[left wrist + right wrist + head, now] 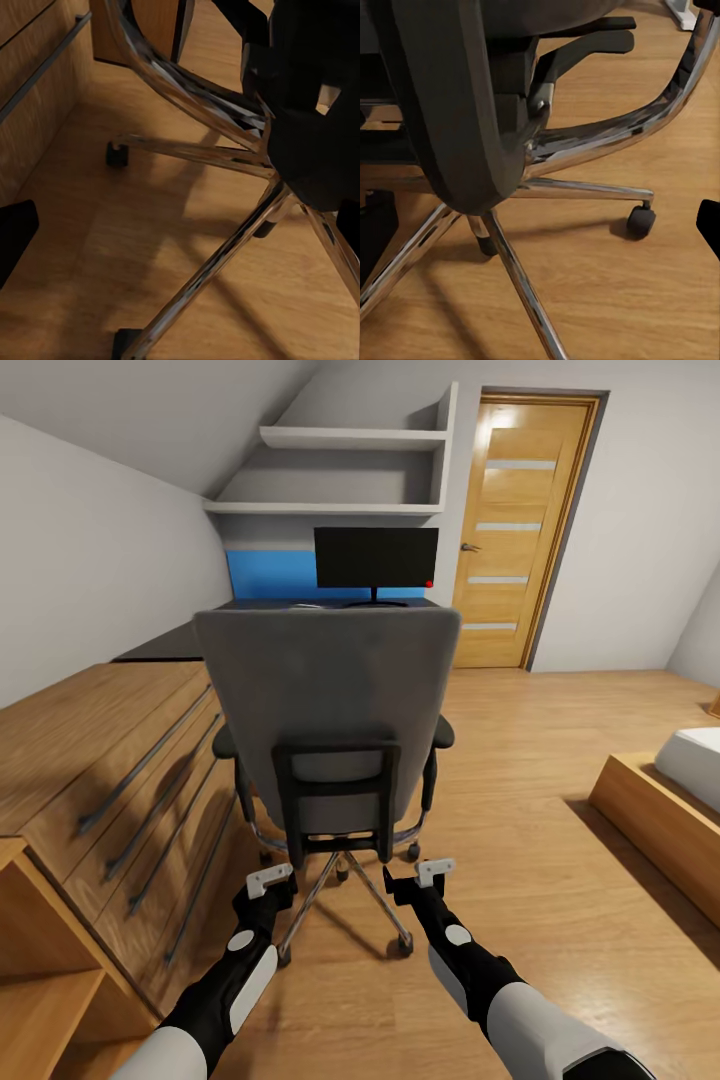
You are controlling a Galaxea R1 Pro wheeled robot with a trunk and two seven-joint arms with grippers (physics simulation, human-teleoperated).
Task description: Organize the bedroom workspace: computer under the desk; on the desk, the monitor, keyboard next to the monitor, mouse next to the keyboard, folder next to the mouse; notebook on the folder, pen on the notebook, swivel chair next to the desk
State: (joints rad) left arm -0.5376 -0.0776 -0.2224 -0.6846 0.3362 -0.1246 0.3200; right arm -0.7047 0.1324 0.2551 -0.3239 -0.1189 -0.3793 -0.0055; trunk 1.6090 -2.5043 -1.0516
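Facing one swivel chair (325, 710), one monitor (376, 557), two grippers low

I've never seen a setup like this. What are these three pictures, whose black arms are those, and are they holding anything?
These are simulator renders of a wheeled two-armed robot. The big picture is from its head camera: its left end effector and right end effector reach toward the back of a grey swivel chair. Beyond stands the desk carrying the monitor. The other two come from cameras near each wrist, looking at the chair's chrome base and casters on the wooden floor. Neither seems to be holding anything.
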